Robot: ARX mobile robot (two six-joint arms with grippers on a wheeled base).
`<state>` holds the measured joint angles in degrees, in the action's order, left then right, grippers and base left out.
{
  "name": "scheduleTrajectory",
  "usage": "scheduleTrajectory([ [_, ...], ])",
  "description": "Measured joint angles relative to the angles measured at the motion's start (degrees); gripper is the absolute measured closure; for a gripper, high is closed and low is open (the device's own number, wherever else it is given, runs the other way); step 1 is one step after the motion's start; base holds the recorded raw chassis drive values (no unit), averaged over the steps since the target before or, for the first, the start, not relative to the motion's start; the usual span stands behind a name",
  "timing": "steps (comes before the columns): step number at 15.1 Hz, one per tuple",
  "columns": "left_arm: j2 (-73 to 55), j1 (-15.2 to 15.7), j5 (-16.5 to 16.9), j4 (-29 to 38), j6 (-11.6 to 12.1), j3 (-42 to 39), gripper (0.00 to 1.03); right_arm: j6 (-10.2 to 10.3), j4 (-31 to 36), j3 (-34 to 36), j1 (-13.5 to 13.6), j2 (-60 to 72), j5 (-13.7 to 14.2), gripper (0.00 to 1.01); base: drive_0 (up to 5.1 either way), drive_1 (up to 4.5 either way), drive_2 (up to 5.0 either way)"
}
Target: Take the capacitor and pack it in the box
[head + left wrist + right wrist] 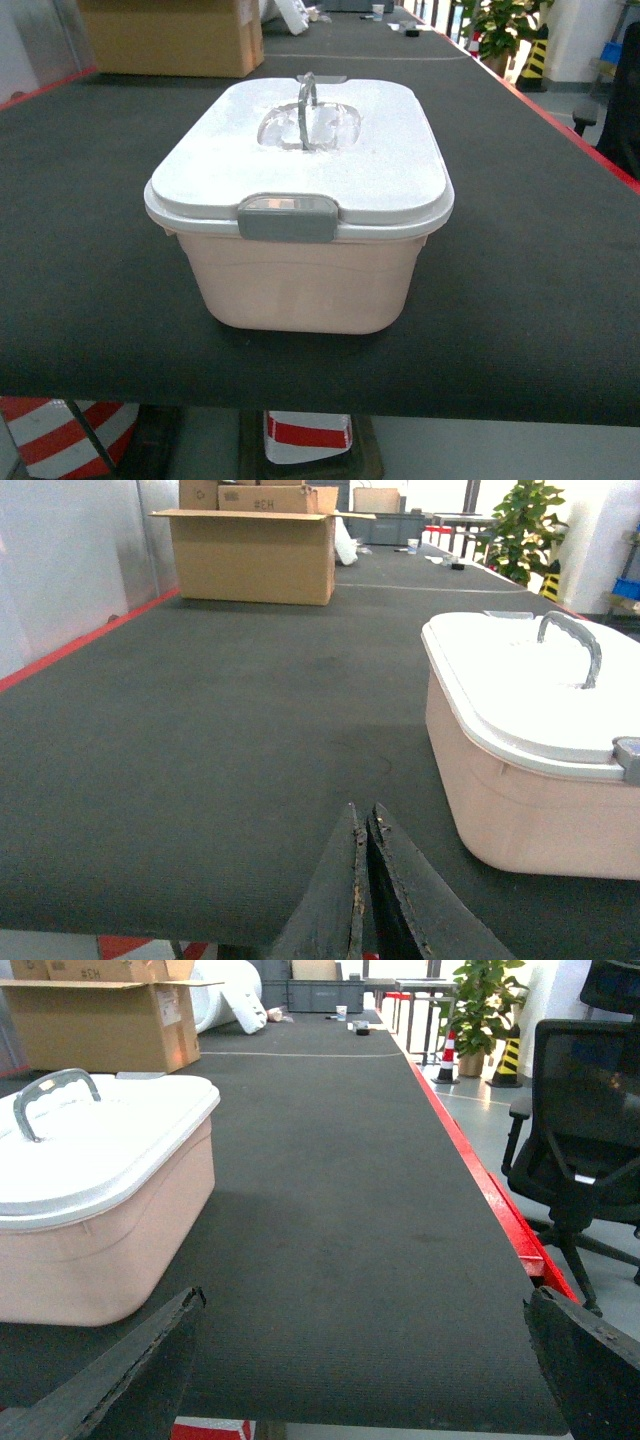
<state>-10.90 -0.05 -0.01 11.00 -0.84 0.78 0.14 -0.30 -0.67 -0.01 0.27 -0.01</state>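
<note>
The left gripper sits at the near edge of the desk, jaws pressed together with nothing between them. It hangs well away from the box's left wall without touching it, probably a parked posture. The right gripper also sits at the near edge, on the box's other side; its jaws are spread wide and hold nothing, which leaves it ready to take hold of something.

The box, a pale pink plastic tub, stands near the near edge of the desk, roughly midway between the two grippers. Its white lid is seated on the rim, the grey latch faces the near edge and lies flat against the front, and the handle stands upright in its recess. In this state the box cannot receive a part; the latch most likely needs releasing first.

The capacitor appears in no view; whether it is already inside the shut box cannot be told.

Toward the far left corner stands a brown cardboard carton, flaps open, well apart from the box.
</note>
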Motion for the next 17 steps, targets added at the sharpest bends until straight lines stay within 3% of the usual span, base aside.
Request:
scheduleTrajectory([
  [1, 0.92, 0.0, 0.0, -0.94, 0.0, 0.0, 1.01, 0.0, 0.0, 0.0, 0.0, 0.0, 0.0, 0.03, 0.0, 0.0, 0.0],
  [3, 9.53, 0.0, -0.07, -11.89, 0.02, 0.02, 1.01, 0.02, 0.0, 0.0, 0.0, 0.0, 0.02, 0.03, 0.0, 0.0, 0.0],
  [7, 10.27, 0.02, 0.02, -11.21, 0.02, 0.02, 1.0, 0.0, 0.02, 0.0, 0.0, 0.0, -0.02, 0.03, 0.0, 0.0, 0.0],
  [12, 10.27, 0.02, 0.0, -11.26, 0.07, 0.02, 0.36, 0.0, 0.0, 0.0, 0.0, 0.0, 0.0, 0.03, 0.0, 0.0, 0.0],
  [14, 10.27, 0.02, 0.0, -11.26, 0.07, 0.02, 0.04, 0.0, 0.0, 0.0, 0.0, 0.0, 0.0, 0.03, 0.0, 0.0, 0.0],
  [17, 10.27, 0.02, 0.0, -11.26, 0.22, 0.02, 0.05, 0.0, 0.0, 0.0, 0.0, 0.0, 0.0, 0.03, 0.0, 0.0, 0.0],
])
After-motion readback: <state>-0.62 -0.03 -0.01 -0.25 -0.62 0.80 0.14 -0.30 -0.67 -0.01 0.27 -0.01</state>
